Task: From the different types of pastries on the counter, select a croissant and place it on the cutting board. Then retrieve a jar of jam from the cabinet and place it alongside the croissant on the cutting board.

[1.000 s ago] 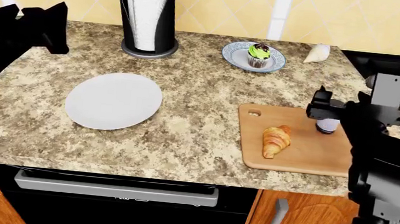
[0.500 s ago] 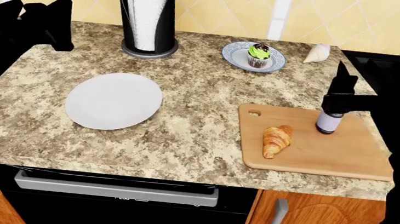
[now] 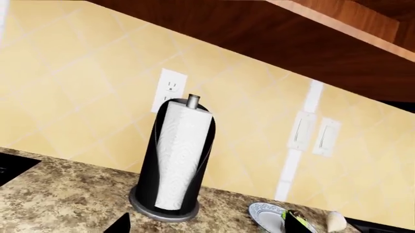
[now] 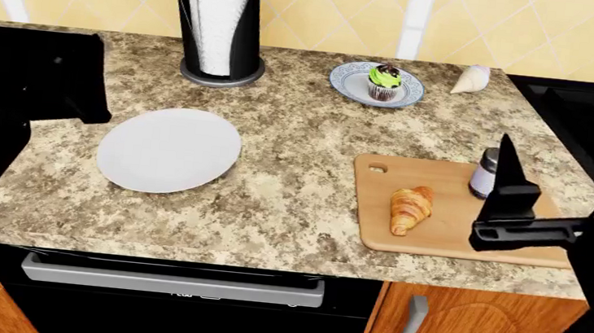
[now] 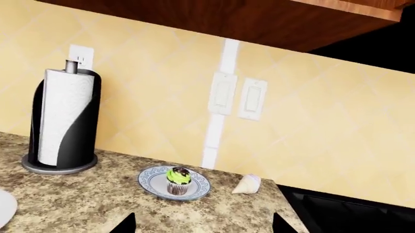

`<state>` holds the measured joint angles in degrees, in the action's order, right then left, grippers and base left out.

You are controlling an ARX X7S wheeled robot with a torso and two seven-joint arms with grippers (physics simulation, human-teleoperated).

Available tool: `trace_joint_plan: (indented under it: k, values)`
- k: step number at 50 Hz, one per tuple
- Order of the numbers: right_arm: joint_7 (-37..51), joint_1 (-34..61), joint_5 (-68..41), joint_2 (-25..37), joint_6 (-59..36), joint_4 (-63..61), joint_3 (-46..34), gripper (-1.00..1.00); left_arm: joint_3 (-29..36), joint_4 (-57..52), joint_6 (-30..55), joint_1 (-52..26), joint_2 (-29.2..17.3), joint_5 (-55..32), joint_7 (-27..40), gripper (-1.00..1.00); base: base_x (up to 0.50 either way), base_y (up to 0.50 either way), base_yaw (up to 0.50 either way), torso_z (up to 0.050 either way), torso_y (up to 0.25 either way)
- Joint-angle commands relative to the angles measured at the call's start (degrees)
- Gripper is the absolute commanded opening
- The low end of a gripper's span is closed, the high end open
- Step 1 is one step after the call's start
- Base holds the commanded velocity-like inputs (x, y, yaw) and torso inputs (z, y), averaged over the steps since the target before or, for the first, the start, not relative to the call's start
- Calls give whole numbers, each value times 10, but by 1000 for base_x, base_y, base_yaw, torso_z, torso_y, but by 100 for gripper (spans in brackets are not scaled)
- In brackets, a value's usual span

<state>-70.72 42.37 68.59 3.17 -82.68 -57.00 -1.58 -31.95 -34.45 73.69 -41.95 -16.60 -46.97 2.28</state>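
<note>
Two task items sit on the cutting board point(image 4: 455, 223): nearest us the croissant point(image 4: 410, 208), behind it the upright jar of jam point(image 4: 484, 173). Our right tool point(image 4: 511, 205) hangs spread and empty just in front of the jar. Our left tool's point(image 4: 67, 71) state we cannot tell. Farther back on the table point(image 4: 294, 199) stands the cupcake point(image 4: 384, 82).

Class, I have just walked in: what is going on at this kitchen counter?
A two-armed robot is at the speckled granite counter. The golden-brown croissant and the small grey-lidded jam jar both sit on the tan wooden cutting board. The right gripper is beside the jar and holds nothing. The green-frosted cupcake sits on its saucer.
</note>
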Motion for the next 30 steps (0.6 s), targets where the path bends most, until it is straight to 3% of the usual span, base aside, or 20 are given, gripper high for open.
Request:
trace_joint_plan:
  k: [1,30]
  values:
    - [-172,11,270,-7,-73,-30,-85,100,-32,-35,26,23,12,-30,20,100,0,0,0,0,0]
    - [-185,7,283,-12,-73,-30,-78,100,-31,-38,25,26,6,-50,32,100,0,0,0,0,0]
